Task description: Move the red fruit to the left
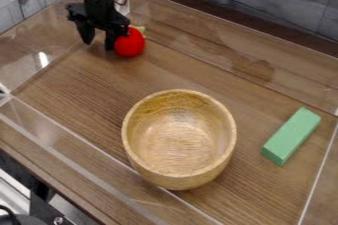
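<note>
round bright red toy fruit with green leafy top near top edge, left of centre, on brown wooden table, just beside black gripper, fingers' spread unclear, round tan wooden bowl at lower centre, light green rectangular block at lower right

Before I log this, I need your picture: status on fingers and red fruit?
Fingers beside red fruit, grip unclear. Fruit on the table. Wooden bowl apart from both.

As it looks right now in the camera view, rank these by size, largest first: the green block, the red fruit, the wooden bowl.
1. Wooden bowl
2. Green block
3. Red fruit
</note>
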Action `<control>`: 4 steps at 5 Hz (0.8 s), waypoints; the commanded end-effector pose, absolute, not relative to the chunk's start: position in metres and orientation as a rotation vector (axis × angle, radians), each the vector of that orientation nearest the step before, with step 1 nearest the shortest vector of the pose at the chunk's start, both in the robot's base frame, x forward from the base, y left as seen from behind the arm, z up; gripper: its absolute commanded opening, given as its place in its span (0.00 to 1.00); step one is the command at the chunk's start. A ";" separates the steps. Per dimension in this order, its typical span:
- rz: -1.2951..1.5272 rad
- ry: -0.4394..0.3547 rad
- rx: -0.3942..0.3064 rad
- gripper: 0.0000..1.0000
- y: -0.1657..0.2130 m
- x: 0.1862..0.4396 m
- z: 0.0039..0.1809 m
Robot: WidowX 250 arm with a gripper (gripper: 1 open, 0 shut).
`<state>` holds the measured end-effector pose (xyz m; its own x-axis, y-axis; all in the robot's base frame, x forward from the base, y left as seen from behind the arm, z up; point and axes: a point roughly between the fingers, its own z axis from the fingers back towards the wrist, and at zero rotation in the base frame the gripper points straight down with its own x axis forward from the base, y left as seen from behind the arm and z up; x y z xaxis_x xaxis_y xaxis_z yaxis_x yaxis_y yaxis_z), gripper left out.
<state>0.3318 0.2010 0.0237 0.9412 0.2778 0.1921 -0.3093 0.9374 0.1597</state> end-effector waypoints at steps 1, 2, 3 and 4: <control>0.292 -0.205 0.200 0.00 0.209 0.343 0.032; 0.310 -0.201 0.202 0.00 0.208 0.349 0.029; 0.256 -0.188 0.198 1.00 0.208 0.343 0.036; 0.205 -0.176 0.192 1.00 0.208 0.337 0.044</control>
